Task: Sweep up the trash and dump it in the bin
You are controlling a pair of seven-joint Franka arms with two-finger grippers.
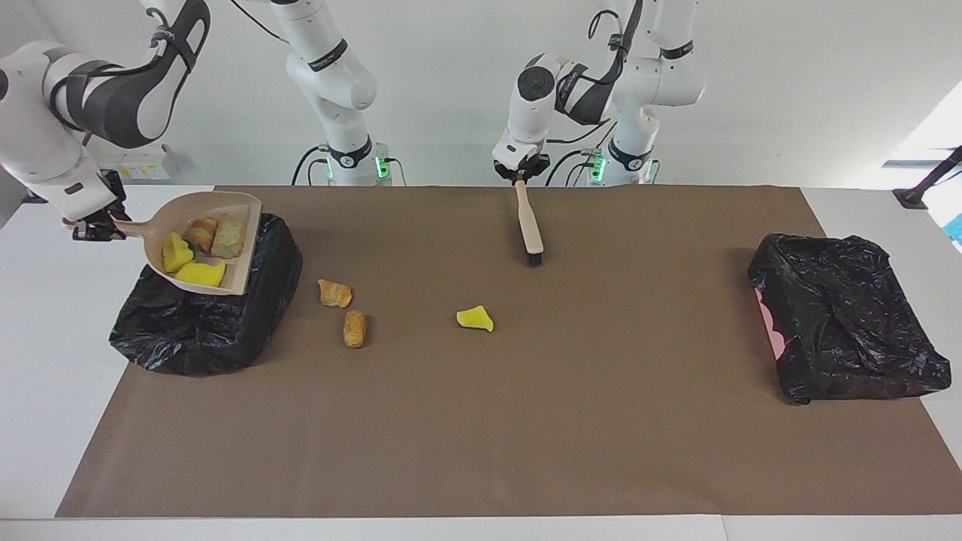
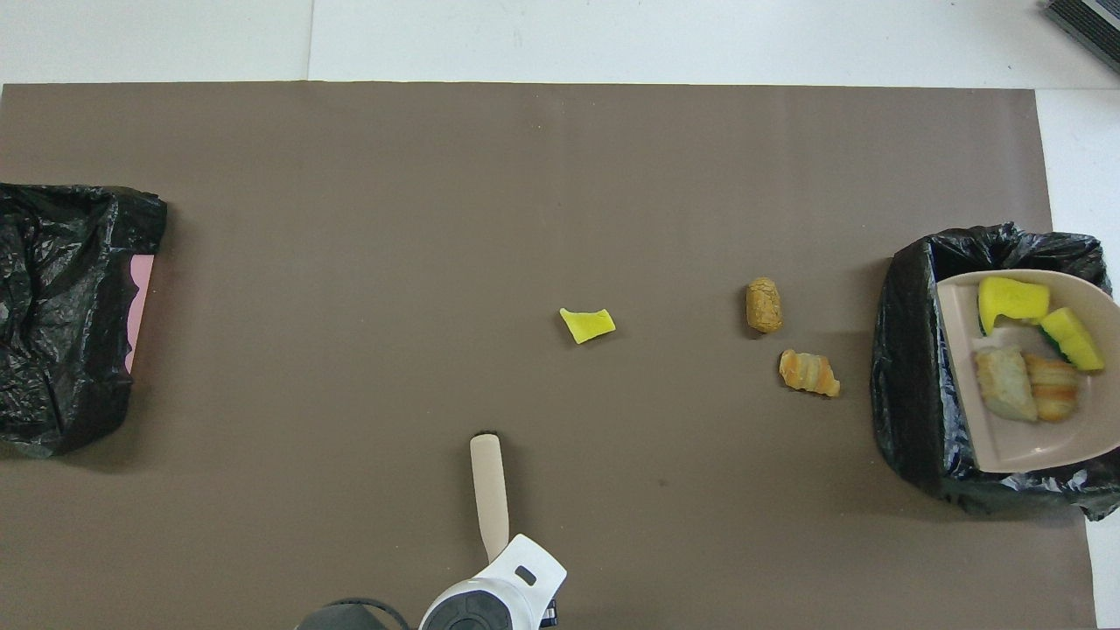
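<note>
Sitting in a beige dustpan (image 1: 237, 267) are four pieces of the trash: two bright yellow sponge pieces (image 1: 199, 274), an orange-brown bread chunk (image 1: 201, 233) and a pale beige chunk (image 1: 228, 235). The dustpan hangs over the open bin (image 1: 203, 338) lined with black plastic at the right arm's end of the tabletop (image 1: 45, 421), its lip tipped slightly down.

Three more pieces lie on the brown mat (image 1: 526, 421). Two loose bread chunks (image 1: 334, 293) sit close together near the bin, one a little nearer to the robots than the other. A loose yellow piece (image 1: 474, 318) lies apart from them, toward the middle of the mat.

The right arm is raised and bent outward past the bin, and the right tool (image 1: 98, 225) is pinching the dustpan's handle. The left arm reaches down near its base, its left tool (image 1: 520, 174) pressed together on the handle of a brush (image 1: 530, 225). The brush slants down with its black bristles at the mat; whether they touch it I cannot tell.

A second black-lined bin (image 1: 842, 315) stands at the left arm's end.
</note>
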